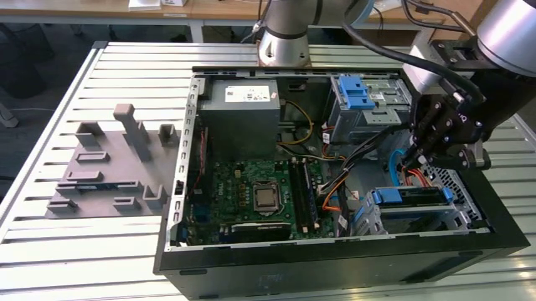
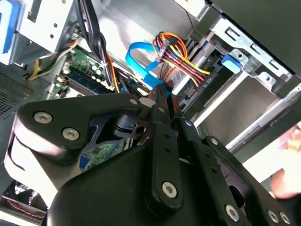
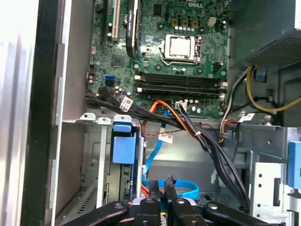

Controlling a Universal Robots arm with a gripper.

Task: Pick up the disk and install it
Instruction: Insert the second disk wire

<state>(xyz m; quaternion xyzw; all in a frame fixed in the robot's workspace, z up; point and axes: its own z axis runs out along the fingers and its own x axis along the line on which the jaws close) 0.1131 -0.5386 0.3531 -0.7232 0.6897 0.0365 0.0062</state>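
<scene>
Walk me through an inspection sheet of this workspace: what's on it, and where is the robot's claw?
Surface: slatted metal table carrying an open computer case.
Job's things: the disk, in its blue bracket, sits in a drive cage at the case's near edge, on the exterior view's right.
Clutter: grey plastic fixture tray beside the case, on the exterior view's left.
Grippers: the gripper is down inside the case, just beyond the disk, right at a blue flat cable.
Cables: black cable bundle crosses the bay; coloured wires run to a connector.
Surroundings: wooden desk behind the table.
</scene>
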